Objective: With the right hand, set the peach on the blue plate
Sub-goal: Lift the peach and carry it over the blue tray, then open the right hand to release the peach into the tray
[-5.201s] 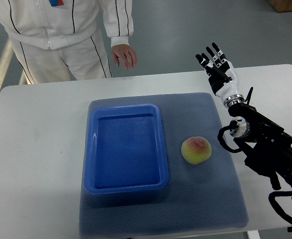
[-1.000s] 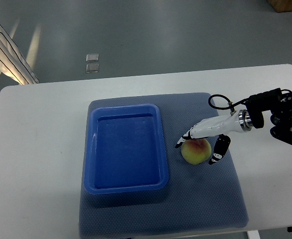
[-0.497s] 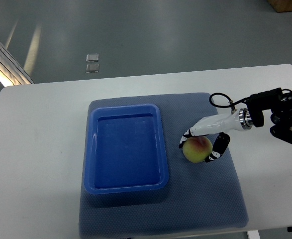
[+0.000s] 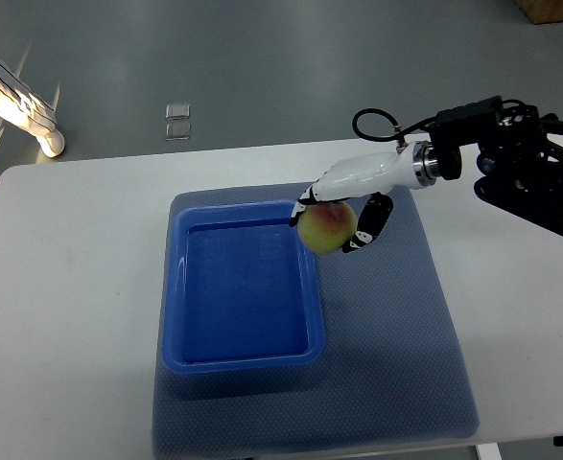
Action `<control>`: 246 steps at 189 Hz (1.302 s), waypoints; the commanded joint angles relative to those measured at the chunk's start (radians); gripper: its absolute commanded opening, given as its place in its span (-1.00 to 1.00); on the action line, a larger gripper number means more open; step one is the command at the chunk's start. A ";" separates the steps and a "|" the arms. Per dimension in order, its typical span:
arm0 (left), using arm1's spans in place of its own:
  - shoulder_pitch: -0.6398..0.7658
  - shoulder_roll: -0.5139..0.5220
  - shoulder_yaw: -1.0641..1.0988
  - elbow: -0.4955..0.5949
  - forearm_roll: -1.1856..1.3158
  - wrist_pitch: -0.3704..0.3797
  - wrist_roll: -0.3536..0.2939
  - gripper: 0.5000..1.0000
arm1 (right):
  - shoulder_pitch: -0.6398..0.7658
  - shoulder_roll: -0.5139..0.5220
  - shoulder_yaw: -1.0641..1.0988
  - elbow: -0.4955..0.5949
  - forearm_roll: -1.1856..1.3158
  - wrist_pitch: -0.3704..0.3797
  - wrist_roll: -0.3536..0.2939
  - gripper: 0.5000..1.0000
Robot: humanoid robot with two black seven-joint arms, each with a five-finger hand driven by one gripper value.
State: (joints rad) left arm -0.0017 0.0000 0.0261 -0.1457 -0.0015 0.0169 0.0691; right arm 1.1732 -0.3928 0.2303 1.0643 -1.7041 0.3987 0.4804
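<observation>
The blue plate (image 4: 243, 287) — really a shallow rectangular tray with a raised rim — serves as the anchor here, sitting on a grey-blue mat (image 4: 396, 355) that spreads out from under it on all sides, widest to the tray's right. The mat lies on a white table (image 4: 70, 316), which shows bare to the left of the tray and again beyond the mat's right edge. The tray's far rim is close to the mat's back border, and its flat floor holds nothing. At the tray's far right corner, the peach (image 4: 327, 228) is up in the grip of the right hand (image 4: 340, 213), overlapping the rim from this steep angle; whether it is directly above the tray's inside or just outside the rim cannot be told for certain. The fruit is yellow-green with a pink-red blush on its upper side. The hand is clamped around it — white fingers (image 4: 331, 184) curve over the top and far side, while a dark-tipped thumb presses on the side away from the tray. From the hand, the white forearm runs away from the tray toward the right, joining a black arm (image 4: 526, 168) with a looped cable near the wrist. Farther than the tray, beyond the table's back edge, is grey floor with a small pale square object (image 4: 177, 122) on it.
</observation>
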 commanded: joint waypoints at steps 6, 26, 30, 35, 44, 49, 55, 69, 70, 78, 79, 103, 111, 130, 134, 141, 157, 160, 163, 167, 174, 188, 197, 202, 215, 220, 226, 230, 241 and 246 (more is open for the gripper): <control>0.000 0.000 0.000 0.000 0.000 0.000 0.000 1.00 | 0.016 0.130 -0.002 -0.084 -0.002 -0.001 -0.002 -0.30; 0.000 0.000 -0.002 0.000 0.000 0.000 0.000 1.00 | 0.013 0.233 -0.002 -0.155 -0.002 -0.004 -0.009 -0.28; 0.000 0.000 -0.002 0.000 0.000 0.000 0.000 1.00 | 0.009 0.255 -0.002 -0.167 -0.002 -0.004 -0.016 -0.27; 0.000 0.000 -0.002 0.000 0.000 0.000 0.000 1.00 | 0.006 0.276 -0.003 -0.179 -0.002 -0.004 -0.022 -0.27; 0.000 0.000 -0.002 0.000 0.000 0.000 0.000 1.00 | 0.003 0.313 -0.006 -0.199 -0.002 -0.008 -0.028 -0.25; 0.000 0.000 -0.002 0.000 0.000 0.000 0.000 1.00 | 0.002 0.333 -0.009 -0.211 -0.002 -0.009 -0.029 -0.25; 0.000 0.000 -0.002 0.000 0.000 0.000 0.000 1.00 | -0.003 0.347 -0.012 -0.221 -0.002 -0.011 -0.029 -0.24; 0.000 0.000 -0.002 0.000 0.000 0.000 0.000 1.00 | -0.018 0.368 -0.017 -0.238 -0.003 -0.012 -0.031 -0.22; 0.000 0.000 -0.002 0.000 0.000 0.000 0.000 1.00 | -0.020 0.371 -0.017 -0.241 -0.003 -0.012 -0.031 -0.21; 0.000 0.000 -0.002 0.000 0.000 0.000 0.000 1.00 | -0.026 0.380 -0.017 -0.253 -0.003 -0.014 -0.032 -0.21; 0.000 0.000 -0.002 0.000 0.000 0.000 0.000 1.00 | -0.026 0.380 -0.017 -0.253 -0.003 -0.014 -0.032 -0.21; 0.000 0.000 -0.002 0.000 0.000 0.000 0.000 1.00 | -0.050 0.393 -0.017 -0.308 -0.003 -0.030 -0.046 -0.05; 0.000 0.000 -0.002 0.000 0.000 0.000 0.000 1.00 | -0.057 0.393 -0.017 -0.317 -0.003 -0.037 -0.051 0.01; 0.000 0.000 -0.002 0.000 0.000 0.000 0.000 1.00 | -0.063 0.393 -0.017 -0.330 -0.003 -0.044 -0.055 0.17; 0.000 0.000 -0.002 0.000 0.000 0.000 0.000 1.00 | -0.063 0.393 -0.017 -0.330 -0.003 -0.044 -0.055 0.20; 0.000 0.000 -0.002 0.000 0.000 0.000 0.000 1.00 | -0.063 0.393 -0.017 -0.330 -0.003 -0.044 -0.055 0.20; 0.000 0.000 -0.002 0.000 0.000 0.000 0.000 1.00 | -0.063 0.393 -0.016 -0.328 -0.002 -0.044 -0.055 0.52; 0.000 0.000 -0.002 0.000 0.000 0.000 0.000 1.00 | -0.063 0.393 -0.016 -0.328 -0.002 -0.044 -0.055 0.52; 0.000 0.000 -0.002 0.000 0.000 0.000 0.000 1.00 | -0.063 0.393 -0.016 -0.328 -0.002 -0.044 -0.055 0.52; 0.000 0.000 -0.002 0.000 0.000 0.000 0.000 1.00 | -0.063 0.393 -0.016 -0.328 0.000 -0.044 -0.055 0.59; 0.000 0.000 -0.002 0.000 0.000 0.000 0.000 1.00 | -0.061 0.393 -0.016 -0.328 0.000 -0.044 -0.055 0.61; 0.000 0.000 -0.002 0.000 0.000 0.000 0.000 1.00 | -0.063 0.393 -0.012 -0.322 0.000 -0.041 -0.054 0.70; 0.000 0.000 -0.002 0.000 0.000 0.000 0.000 1.00 | -0.063 0.393 -0.009 -0.320 0.003 -0.038 -0.054 0.70; 0.000 0.000 -0.002 0.000 0.000 0.000 0.000 1.00 | -0.061 0.393 -0.006 -0.320 0.008 -0.034 -0.054 0.71; 0.000 0.000 -0.002 0.000 0.000 0.000 0.000 1.00 | -0.058 0.393 -0.002 -0.319 0.020 -0.029 -0.054 0.72; 0.000 0.000 -0.002 0.000 0.000 0.000 0.000 1.00 | -0.053 0.393 -0.002 -0.317 0.031 -0.029 -0.054 0.72; 0.000 0.000 -0.002 0.000 0.000 0.000 0.000 1.00 | -0.052 0.393 0.000 -0.317 0.040 -0.029 -0.054 0.72; 0.000 0.000 -0.002 0.000 0.000 0.000 0.000 1.00 | -0.050 0.393 0.000 -0.317 0.054 -0.031 -0.054 0.72; 0.000 0.000 -0.002 0.000 0.000 0.000 0.000 1.00 | -0.034 0.393 0.009 -0.319 0.093 -0.043 -0.054 0.72; 0.000 0.000 -0.002 0.000 0.000 0.000 0.000 1.00 | -0.029 0.393 0.017 -0.320 0.107 -0.044 -0.054 0.72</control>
State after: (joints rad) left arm -0.0015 0.0000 0.0245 -0.1457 -0.0015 0.0169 0.0691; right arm 1.1233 0.0001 0.2308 0.7464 -1.6502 0.3656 0.4264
